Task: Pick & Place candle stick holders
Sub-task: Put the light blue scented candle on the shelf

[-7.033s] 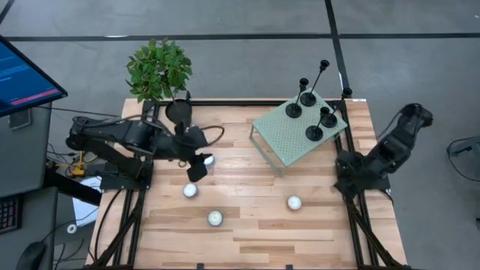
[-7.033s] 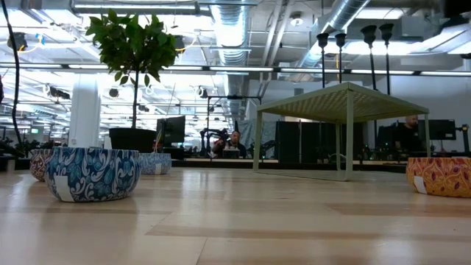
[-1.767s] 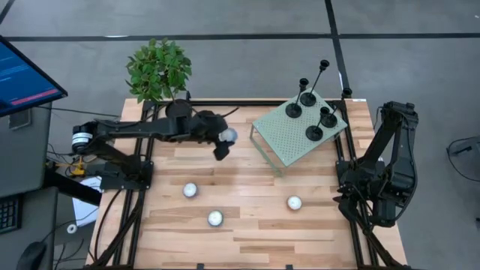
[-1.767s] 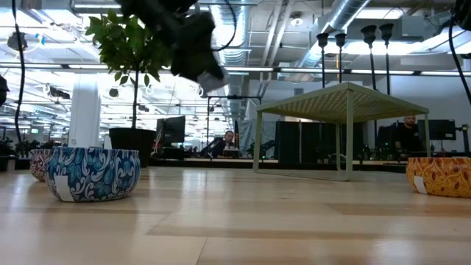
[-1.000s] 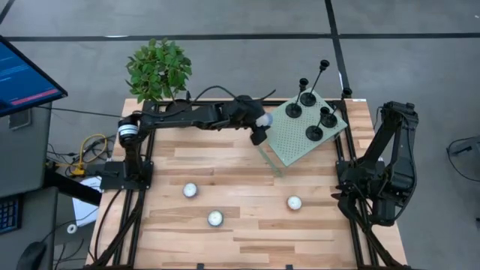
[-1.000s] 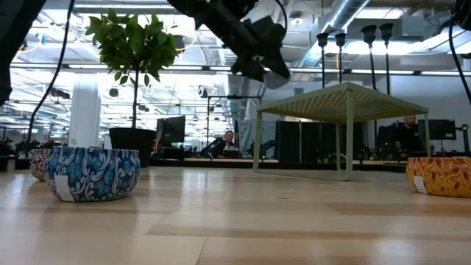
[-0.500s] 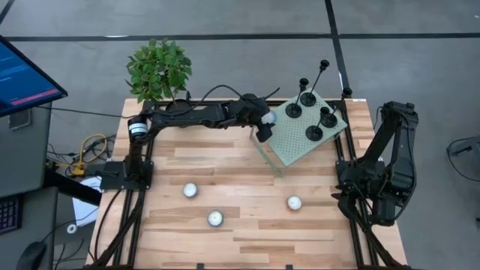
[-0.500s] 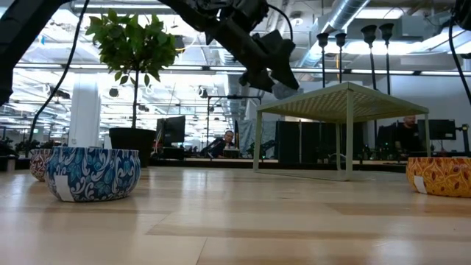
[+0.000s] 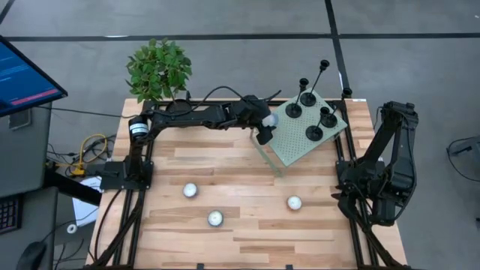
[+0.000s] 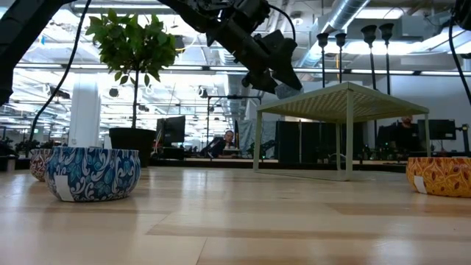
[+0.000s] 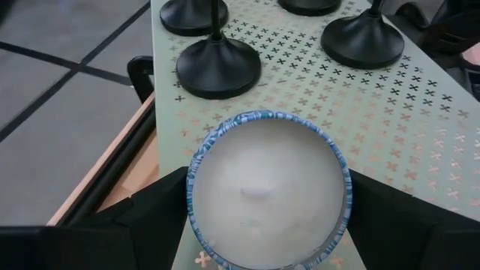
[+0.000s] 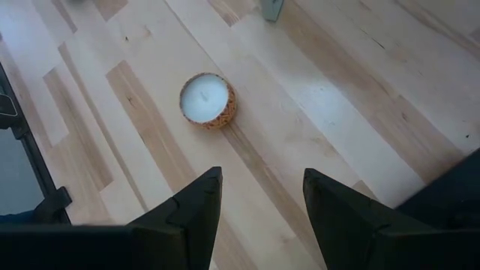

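Note:
Several matte-black candle stick holders (image 9: 314, 133) stand by their disc bases on a pale green perforated stand (image 9: 296, 142) at the table's far right. They also show in the left wrist view (image 11: 218, 66) and in the low view (image 10: 369, 33). My left gripper (image 9: 264, 127) reaches over the stand's left corner and is shut on a white candle in a blue-patterned cup (image 11: 268, 187). No gripper touches a holder. My right gripper (image 12: 259, 184) is open and empty above the table's right side. My left gripper pinches the candle cup's round wall (image 11: 196, 196) between its two fingers (image 11: 154, 214), one on each side. The fingers slant down from the table's left. The candle sits tilted, its top leaning back toward the gripper, over the stand's corner; whether it touches the stand I cannot tell.
Three more candles lie on the wooden table: two near the front left (image 9: 190, 190) (image 9: 215, 218) and an orange-patterned one (image 12: 208, 100) at the front right. A potted plant (image 9: 159, 71) stands at the far left corner. A monitor (image 9: 22, 75) stands left of the table.
My left gripper has carried the candle a little farther toward the table's right and slightly down, onto the stand's left corner. It stays shut on the candle.

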Motion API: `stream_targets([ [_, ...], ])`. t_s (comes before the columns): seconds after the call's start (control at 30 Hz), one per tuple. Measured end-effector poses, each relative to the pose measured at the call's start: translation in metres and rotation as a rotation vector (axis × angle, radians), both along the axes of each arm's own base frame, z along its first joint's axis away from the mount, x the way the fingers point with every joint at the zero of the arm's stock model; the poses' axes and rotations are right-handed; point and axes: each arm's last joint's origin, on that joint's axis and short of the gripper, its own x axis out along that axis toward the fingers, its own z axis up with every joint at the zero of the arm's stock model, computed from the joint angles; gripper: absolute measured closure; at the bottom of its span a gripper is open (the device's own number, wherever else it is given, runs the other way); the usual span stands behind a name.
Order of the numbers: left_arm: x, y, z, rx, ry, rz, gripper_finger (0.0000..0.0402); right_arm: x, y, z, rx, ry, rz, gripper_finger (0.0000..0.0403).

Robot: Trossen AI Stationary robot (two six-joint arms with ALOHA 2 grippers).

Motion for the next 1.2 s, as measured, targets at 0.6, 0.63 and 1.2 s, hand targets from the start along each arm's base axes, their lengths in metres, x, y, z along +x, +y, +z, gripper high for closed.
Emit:
stream_targets([
  [0.6,0.0,0.001,0.0,0.001,0.0,0.004,0.0077,0.001,0.003,0.0,0.03,-0.009,0.0,0.0223],
  [0.63,0.0,0.001,0.0,0.001,0.0,0.004,0.0077,0.001,0.003,0.0,0.031,-0.009,0.0,0.0223],
  [1.2,-0.065,-0.02,0.079,0.159,-0.102,-0.005,0.0103,0.001,0.004,0.0,0.048,-0.006,0.001,0.0223],
])
